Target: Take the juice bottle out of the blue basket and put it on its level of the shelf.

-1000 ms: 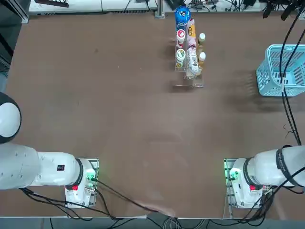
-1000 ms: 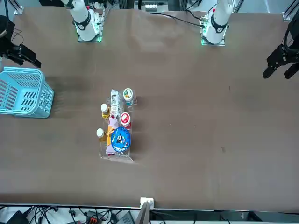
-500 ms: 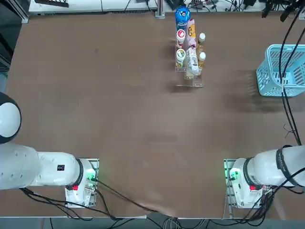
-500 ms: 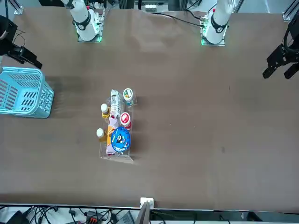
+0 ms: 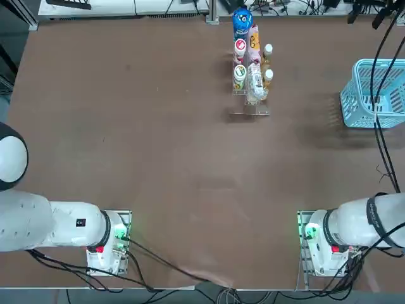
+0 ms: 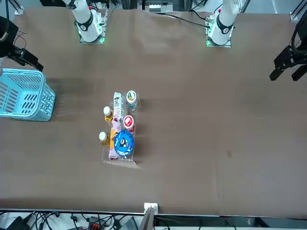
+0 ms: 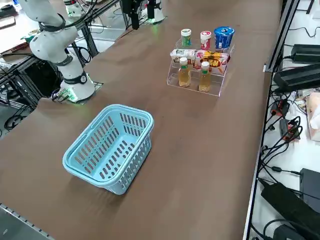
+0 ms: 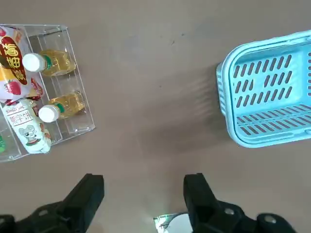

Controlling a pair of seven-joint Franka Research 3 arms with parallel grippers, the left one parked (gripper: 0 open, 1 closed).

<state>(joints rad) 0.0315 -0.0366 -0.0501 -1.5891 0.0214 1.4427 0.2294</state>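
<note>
Two juice bottles (image 7: 184,72) (image 7: 204,77) stand upright side by side on the lowest level of the shelf (image 7: 196,88), with other packaged goods on the levels behind. The blue basket (image 7: 111,147) sits well apart on the tabletop (image 7: 125,65), holding nothing. The right gripper (image 8: 144,194) hangs high above the tabletop between shelf and basket, jaws spread wide and gripping nothing.

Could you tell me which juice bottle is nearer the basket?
The bottle beside the white pouch, at the shelf's robot-side end; the open right tool hangs overhead.
</note>
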